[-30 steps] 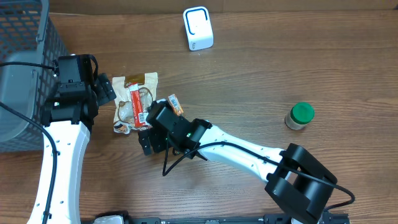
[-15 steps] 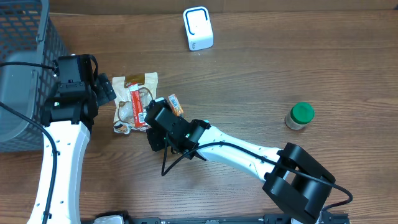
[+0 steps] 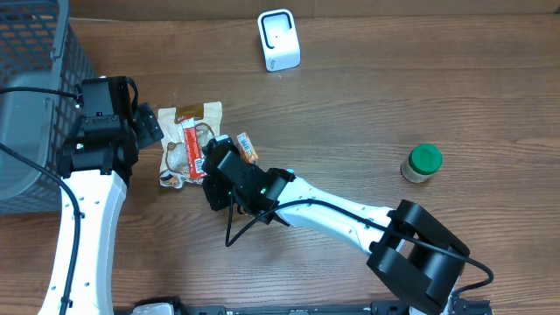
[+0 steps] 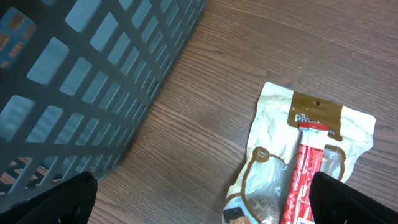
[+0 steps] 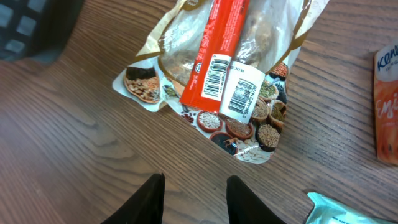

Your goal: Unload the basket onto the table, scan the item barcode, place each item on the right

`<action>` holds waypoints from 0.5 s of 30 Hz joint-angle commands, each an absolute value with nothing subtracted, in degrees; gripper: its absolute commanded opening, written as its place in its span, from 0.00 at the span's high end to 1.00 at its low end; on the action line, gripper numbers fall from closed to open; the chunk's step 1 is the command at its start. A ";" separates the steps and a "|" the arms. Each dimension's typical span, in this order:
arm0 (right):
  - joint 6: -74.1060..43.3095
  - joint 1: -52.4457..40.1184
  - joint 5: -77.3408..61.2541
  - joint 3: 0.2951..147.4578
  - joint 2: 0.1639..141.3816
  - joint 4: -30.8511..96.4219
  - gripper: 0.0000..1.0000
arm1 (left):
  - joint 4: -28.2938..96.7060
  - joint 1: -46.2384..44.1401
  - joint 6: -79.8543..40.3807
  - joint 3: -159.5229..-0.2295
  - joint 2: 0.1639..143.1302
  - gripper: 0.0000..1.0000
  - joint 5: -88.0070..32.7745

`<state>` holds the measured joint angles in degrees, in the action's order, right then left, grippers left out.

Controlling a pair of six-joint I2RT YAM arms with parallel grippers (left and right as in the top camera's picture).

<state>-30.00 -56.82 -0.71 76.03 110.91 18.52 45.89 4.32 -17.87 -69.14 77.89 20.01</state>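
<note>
A clear-and-cream snack bag [image 3: 186, 144] lies flat on the wooden table with a red bar [image 3: 193, 149] across it. In the right wrist view the bag [image 5: 249, 118] shows a white barcode label [image 5: 240, 93], and the red bar [image 5: 214, 56] shows its own barcode. My right gripper [image 5: 196, 199] hovers just short of the bag's lower end, its jaws partly apart over bare wood. It sits at the bag's near right corner [image 3: 213, 188]. My left gripper [image 4: 202, 205] is wide open beside the bag's left edge [image 3: 150, 128]. The white scanner [image 3: 278, 39] stands at the far edge.
A dark mesh basket [image 3: 39, 83] fills the left side, close to the left arm. An orange packet [image 3: 248, 146] lies right of the bag. A teal packet [image 5: 354, 211] shows by the right gripper. A green-lidded jar [image 3: 423, 163] stands to the right.
The right gripper has crept a little toward the bag and its jaws stand narrower than a second ago. The left arm and the bag have not moved.
</note>
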 commanded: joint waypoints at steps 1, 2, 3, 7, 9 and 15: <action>-30.15 -56.93 0.38 75.66 111.68 17.89 0.65 | 45.84 4.10 -17.80 -69.84 77.97 0.00 20.95; -30.15 -56.93 0.38 75.66 111.68 17.72 0.64 | 45.84 4.10 -17.80 -69.84 77.97 0.00 20.95; -30.15 -56.93 0.36 75.66 111.68 17.52 0.63 | 45.84 4.10 -17.80 -69.84 77.97 0.00 20.95; -30.15 -56.93 0.36 75.66 111.68 17.39 0.60 | 45.84 4.10 -17.80 -69.84 77.97 0.00 20.95; -30.13 -56.93 0.36 75.66 111.68 18.15 0.58 | 45.84 4.10 -17.80 -69.84 77.97 0.00 20.95; -30.11 -56.88 0.38 75.64 111.68 19.27 0.55 | 45.84 4.16 -17.80 -69.84 77.97 0.00 20.91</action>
